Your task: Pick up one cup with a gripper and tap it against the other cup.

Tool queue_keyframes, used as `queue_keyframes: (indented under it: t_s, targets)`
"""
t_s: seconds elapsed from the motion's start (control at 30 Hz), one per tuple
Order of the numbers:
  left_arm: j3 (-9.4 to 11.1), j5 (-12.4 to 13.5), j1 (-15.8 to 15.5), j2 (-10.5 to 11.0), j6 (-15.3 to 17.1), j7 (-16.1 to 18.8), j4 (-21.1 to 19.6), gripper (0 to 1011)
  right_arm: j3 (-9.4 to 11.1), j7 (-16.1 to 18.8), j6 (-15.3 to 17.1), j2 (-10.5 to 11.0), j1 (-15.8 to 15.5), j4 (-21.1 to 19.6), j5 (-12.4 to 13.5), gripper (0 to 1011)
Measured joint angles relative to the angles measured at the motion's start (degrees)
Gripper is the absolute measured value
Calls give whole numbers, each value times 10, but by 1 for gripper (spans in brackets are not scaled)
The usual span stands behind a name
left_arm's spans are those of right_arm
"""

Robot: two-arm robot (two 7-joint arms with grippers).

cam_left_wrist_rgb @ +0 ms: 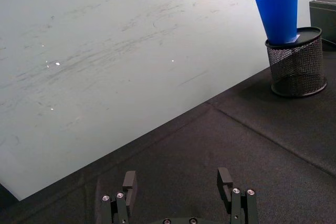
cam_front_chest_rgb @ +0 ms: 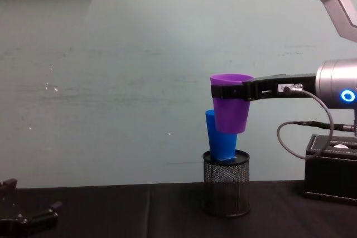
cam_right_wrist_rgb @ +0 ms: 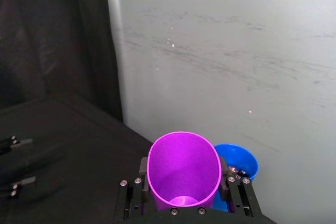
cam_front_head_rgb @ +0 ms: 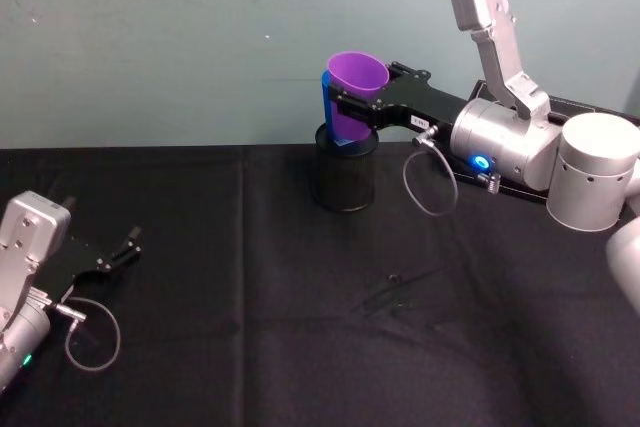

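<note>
Gripper on the right [cam_front_head_rgb: 345, 105] clamps purple cup [cam_front_head_rgb: 358, 75] just beside blue cup [cam_left_wrist_rgb: 278, 14] (on mesh holder [cam_left_wrist_rgb: 296, 69]); left gripper [cam_left_wrist_rgb: 177, 176] idle, fingers apart.

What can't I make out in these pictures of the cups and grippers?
- Whether the purple cup touches the blue cup: they overlap in the chest view, and purple covers blue in the head view.
- Right gripper, far jaw: behind the purple cup, head view.
- Black box: cut off by the chest view's right edge.

No writing can be read; the white sticker [cam_front_head_rgb: 419, 121] on the right gripper [cam_front_head_rgb: 342, 105] is illegible.
</note>
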Motion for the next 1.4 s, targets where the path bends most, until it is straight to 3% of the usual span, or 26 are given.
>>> queue_keyframes:
  t_s: [0.57, 1.03, 1.4]
  targets:
    - [0, 0, 0, 0, 0, 0, 0, 1000, -11, 22, -4, 43, -39, -49, 25, 718]
    - [0, 0, 0, 0, 0, 0, 0, 1000, -6, 44, -38, 101, -103, -119, 59, 718]
    - [0, 0, 0, 0, 0, 0, 0, 1000, -17, 54, -63, 126, -136, -138, 63, 718]
